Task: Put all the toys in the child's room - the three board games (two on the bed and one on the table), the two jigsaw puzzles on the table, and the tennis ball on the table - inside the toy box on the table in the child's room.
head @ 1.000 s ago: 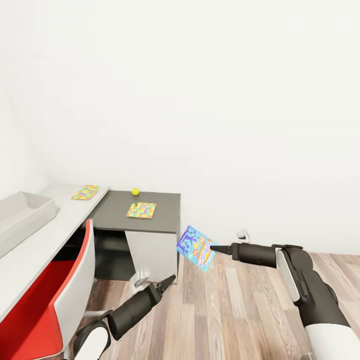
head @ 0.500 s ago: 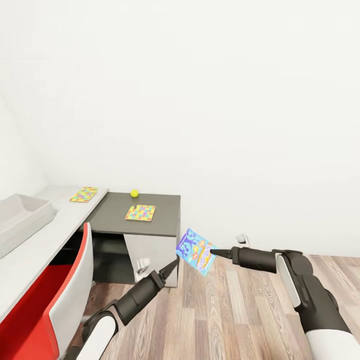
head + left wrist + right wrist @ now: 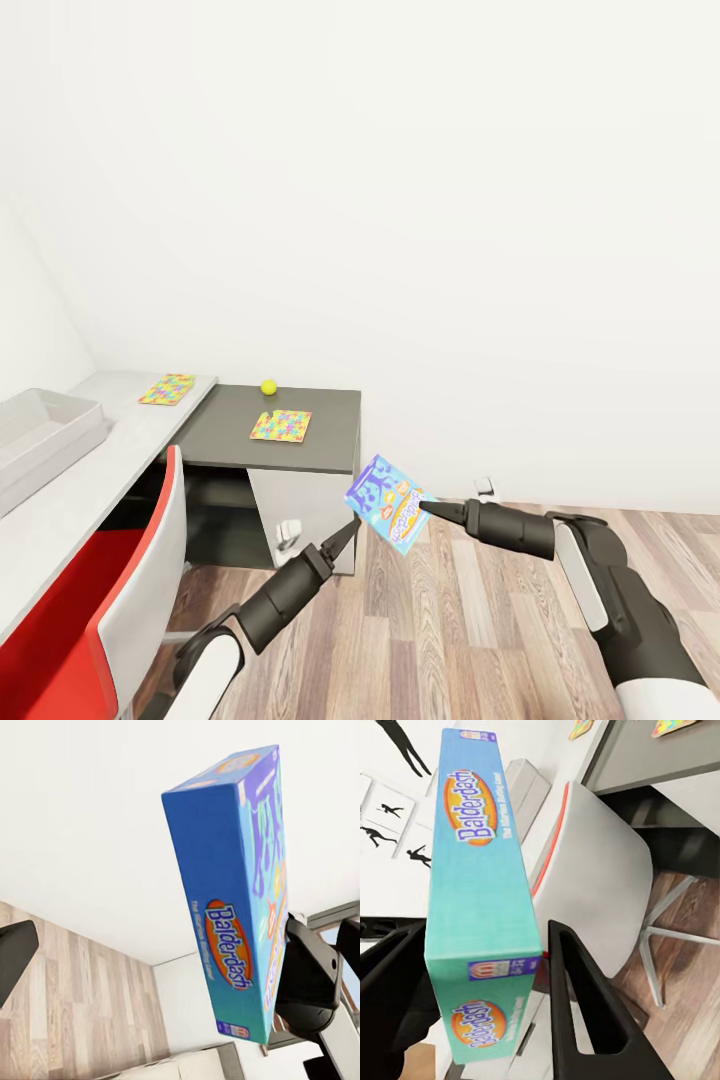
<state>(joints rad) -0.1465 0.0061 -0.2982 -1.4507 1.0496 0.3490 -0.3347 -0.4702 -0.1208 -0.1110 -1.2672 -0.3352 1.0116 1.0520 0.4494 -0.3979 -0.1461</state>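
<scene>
A small blue board game (image 3: 388, 505) lettered Balderdash hangs tilted above the wood floor, with my right gripper (image 3: 425, 508) shut on its edge. The right wrist view has the same box (image 3: 484, 907) between the two black fingers (image 3: 585, 1012). My left gripper (image 3: 345, 535) is open just below and left of the box, not touching it. One jigsaw puzzle (image 3: 168, 389) lies on the table's light grey top (image 3: 120, 450). Another puzzle (image 3: 281, 425) and the tennis ball (image 3: 269, 386) lie on the dark wing. The toy box (image 3: 40, 435) stands at far left. The bed is out of view.
A red and white swivel chair (image 3: 110, 600) stands tucked against the table at lower left, between me and the toy box. A bare white wall runs behind the table. Wood floor (image 3: 470, 620) stretches under both arms.
My left arm has stretched forward and up, bringing its gripper close under the blue box. The right gripper has shifted slightly left with the box. The view has drifted a little.
</scene>
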